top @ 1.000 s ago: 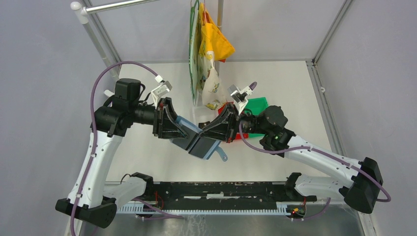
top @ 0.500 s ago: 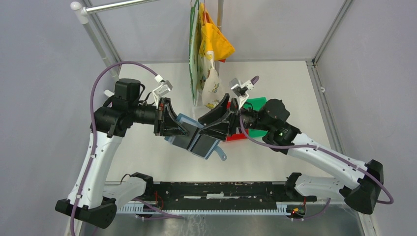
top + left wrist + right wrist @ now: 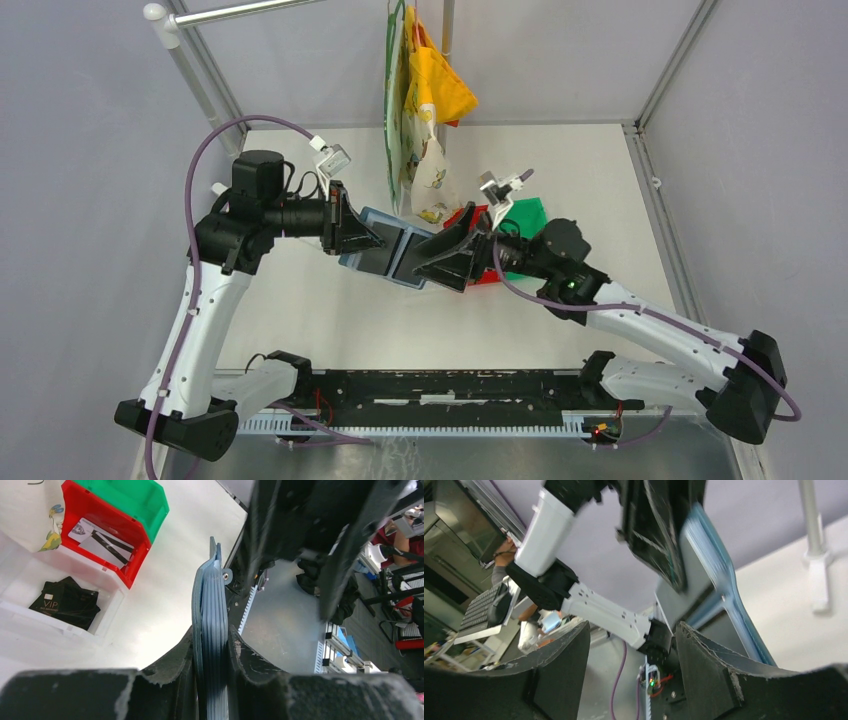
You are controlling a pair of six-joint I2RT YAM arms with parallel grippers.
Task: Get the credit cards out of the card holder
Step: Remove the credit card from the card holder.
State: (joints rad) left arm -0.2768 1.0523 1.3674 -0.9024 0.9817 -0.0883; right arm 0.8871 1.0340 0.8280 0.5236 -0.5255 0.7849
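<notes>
Left fingers (image 3: pixel 170 677) were pressed in on the card holder (image 3: pixel 210 620), pinching its folded edge. The holder stood on edge, held off the bench (image 3: pixel 165 580). Right fingers (image 3: pixel 559 660) were spread wide, gripping nothing. The holder's other flap sat just ahead of them; contact could not be told. Out beyond the left fingers, black cards (image 3: pixel 62 600) lay in the white bin (image 3: pixel 107 617) and pale cards (image 3: pixel 100 537) in the red bin (image 3: pixel 137 562). Judged partly done: 2 lots out. The holder's pockets were hidden; its thick edge suggested more inside.
</notes>
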